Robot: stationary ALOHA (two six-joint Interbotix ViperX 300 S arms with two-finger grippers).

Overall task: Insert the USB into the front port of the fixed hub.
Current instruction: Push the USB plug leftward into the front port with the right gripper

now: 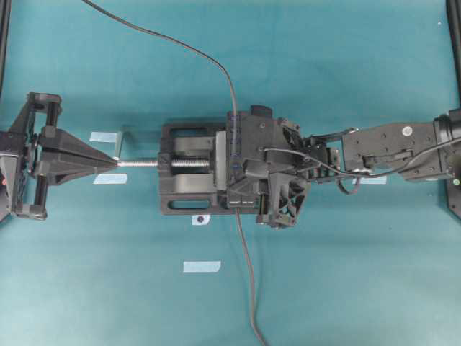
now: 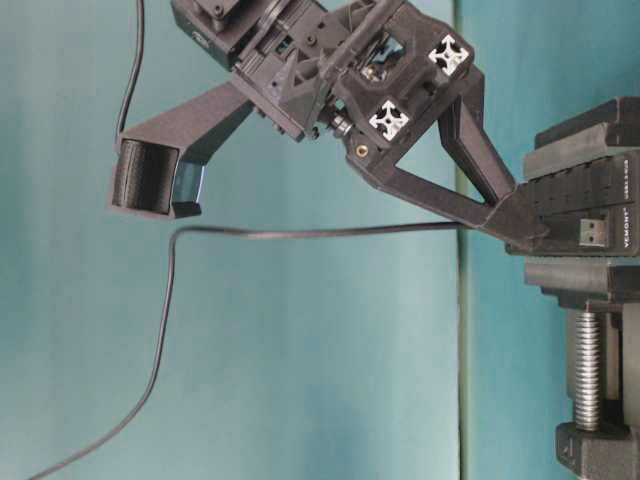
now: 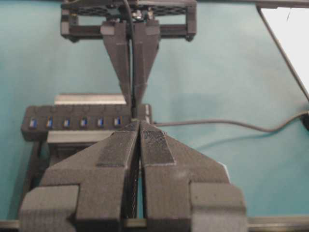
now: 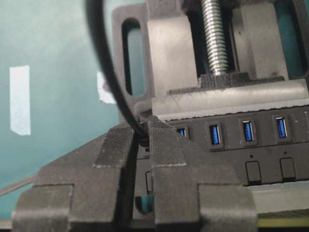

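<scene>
The fixed hub (image 4: 263, 159), a long black bar with a row of blue ports, sits clamped in the black vise (image 1: 184, 198). My right gripper (image 4: 144, 131) is shut on the USB (image 4: 143, 139) at the hub's front end, and its black cable (image 4: 104, 72) runs up from the fingers. In the table-level view the silver plug (image 2: 596, 232) shows just past the fingertips (image 2: 515, 225), against the hub's labelled end. Whether it sits in the port I cannot tell. One finger half hides the front port (image 4: 181, 131). My left gripper (image 1: 115, 162) is shut and empty, at the tip of the vise screw (image 1: 144, 163).
Cables (image 1: 180, 45) trail across the teal table to the far and near edges. Pale tape strips (image 1: 202, 267) lie on the table near the vise and beside my left gripper. A black frame rail (image 1: 3, 43) borders the left side.
</scene>
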